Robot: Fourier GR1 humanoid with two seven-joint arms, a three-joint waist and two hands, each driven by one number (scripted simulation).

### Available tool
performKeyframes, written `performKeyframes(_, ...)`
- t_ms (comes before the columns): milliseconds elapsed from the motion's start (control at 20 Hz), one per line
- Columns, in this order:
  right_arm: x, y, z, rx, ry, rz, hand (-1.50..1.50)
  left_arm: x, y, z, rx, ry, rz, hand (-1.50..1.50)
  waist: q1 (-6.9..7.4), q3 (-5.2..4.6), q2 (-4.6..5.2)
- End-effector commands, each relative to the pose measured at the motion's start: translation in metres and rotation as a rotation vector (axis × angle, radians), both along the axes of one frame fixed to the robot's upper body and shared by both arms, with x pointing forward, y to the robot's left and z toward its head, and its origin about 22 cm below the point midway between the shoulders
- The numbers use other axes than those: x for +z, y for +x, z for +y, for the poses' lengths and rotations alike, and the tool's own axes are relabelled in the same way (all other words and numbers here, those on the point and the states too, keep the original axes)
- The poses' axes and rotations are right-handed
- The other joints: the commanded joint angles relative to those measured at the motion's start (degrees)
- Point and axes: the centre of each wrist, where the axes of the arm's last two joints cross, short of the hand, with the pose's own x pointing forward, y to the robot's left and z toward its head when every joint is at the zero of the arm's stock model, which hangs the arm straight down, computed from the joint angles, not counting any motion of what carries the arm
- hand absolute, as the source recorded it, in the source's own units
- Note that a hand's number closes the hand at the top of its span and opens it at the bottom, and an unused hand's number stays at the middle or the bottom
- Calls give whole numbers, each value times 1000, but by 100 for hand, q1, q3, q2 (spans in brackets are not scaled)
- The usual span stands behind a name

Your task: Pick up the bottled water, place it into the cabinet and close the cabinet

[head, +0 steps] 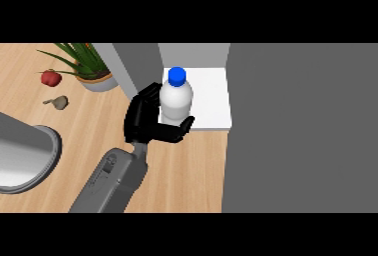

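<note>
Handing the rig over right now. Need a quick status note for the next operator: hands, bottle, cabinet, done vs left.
Hands: the left hand is shut on the water bottle; the right hand is not in view.
Bottle: upright, blue cap up, at the left front part of the white shelf of the cabinet. Can't tell whether it rests on the shelf yet.
Cabinet: open.
Done: bottle picked up and brought to the cabinet.
Left: set it down, let go, pull the hand out, close the cabinet.
</note>
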Motion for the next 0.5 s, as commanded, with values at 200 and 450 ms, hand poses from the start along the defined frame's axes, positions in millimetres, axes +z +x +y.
performKeyframes(200,17,1,8,17,20,-12,-150,52,41,-34,35,142,-73,150,-93,4,34)
performKeyframes(450,5,8,-10,36,10,-11,-150,47,47,-47,105,219,-68,150,-231,7,75)
